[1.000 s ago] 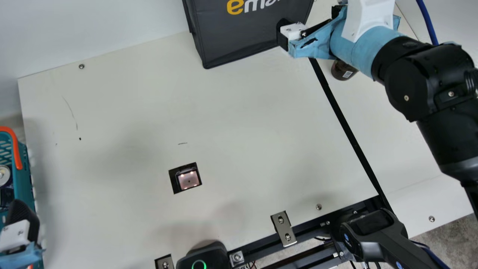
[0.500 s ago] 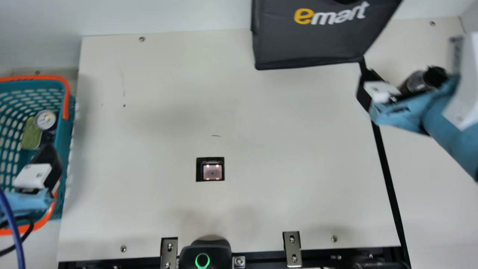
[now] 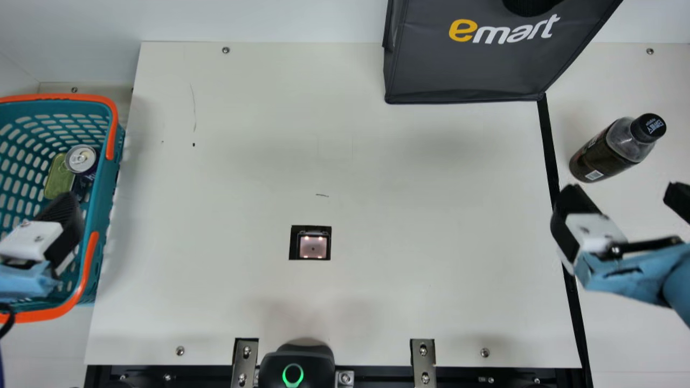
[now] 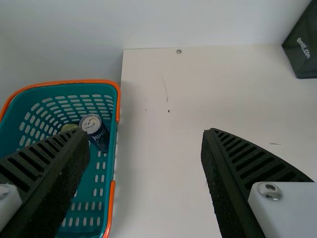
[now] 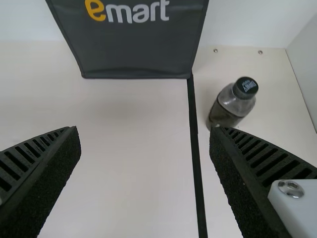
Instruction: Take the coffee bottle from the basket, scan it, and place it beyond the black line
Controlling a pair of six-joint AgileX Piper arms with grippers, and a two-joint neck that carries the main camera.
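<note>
- Coffee bottle (image 3: 601,156): upright on the counter (image 3: 409,291), beyond the black line (image 3: 549,145), i.e. on the R side of it in main view. Dark body, black cap, clear shoulder, small barcode patch nr the base.
- My R end effector (image 3: 625,196): up off the counter nr the line, on the near side of the bottle & apart from it. Fingers wide apart.
- R wrist view: my R end effector (image 5: 145,131) has counter & part of the line showing btwn its fingers; bottle stands farther out.
- My L end effector (image 3: 63,215): over the near part of the teal basket (image 3: 108,183), main view's L side.
- L wrist view: my L end effector (image 4: 146,136) has its fingers wide apart too, basket wall & counter visible btwn them.
- Basket: orange handles (image 3: 111,129), w/ a dark can (image 3: 81,159) & a green tin (image 3: 59,178) inside, side by side.
- Scanner window (image 3: 312,246): set in the counter, approx. mid, lit.
- Dark grey bag (image 3: 474,70): far edge, its near R corner by the line's far end.
- Black device (image 3: 295,366) w/ green ring: near edge, next to a metal bracket (image 3: 245,364).
</note>
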